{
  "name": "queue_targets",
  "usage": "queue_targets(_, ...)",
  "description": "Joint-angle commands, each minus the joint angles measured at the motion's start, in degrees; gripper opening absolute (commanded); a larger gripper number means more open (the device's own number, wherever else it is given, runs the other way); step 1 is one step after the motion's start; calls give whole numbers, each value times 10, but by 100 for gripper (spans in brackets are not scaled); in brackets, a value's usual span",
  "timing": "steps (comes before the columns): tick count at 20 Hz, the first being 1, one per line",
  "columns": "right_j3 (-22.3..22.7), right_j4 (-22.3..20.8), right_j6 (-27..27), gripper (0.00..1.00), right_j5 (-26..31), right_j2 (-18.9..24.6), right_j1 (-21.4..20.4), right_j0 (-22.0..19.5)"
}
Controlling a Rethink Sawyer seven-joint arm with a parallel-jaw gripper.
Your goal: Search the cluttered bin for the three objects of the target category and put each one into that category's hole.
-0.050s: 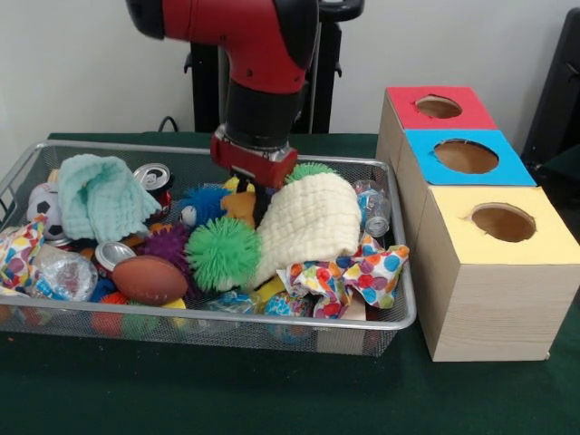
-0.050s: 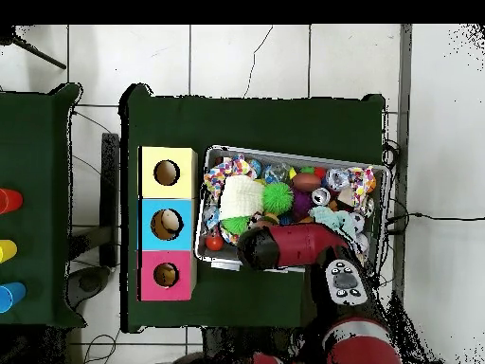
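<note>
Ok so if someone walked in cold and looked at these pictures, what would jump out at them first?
Probably the red and black arm, reaching down into the middle of the wire mesh bin with its pincer buried among the toys. Next, the clutter itself: a bright green spiky ball beside a cream cloth. Then the three wooden boxes beside the bin, topped red, blue and yellow, each with a round hole.
</note>
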Motion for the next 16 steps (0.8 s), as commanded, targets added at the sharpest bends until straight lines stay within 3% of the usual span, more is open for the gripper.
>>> queue_targets(1,-2,25,2,0,96,-21,-123,16)
queue_targets(8,-9,7,-13,0,113,-26,-150,18)
queue_targets(12,15,6,1,0,93,-25,-148,11)
queue_targets(16,69,44,7,0,70,26,-138,-26)
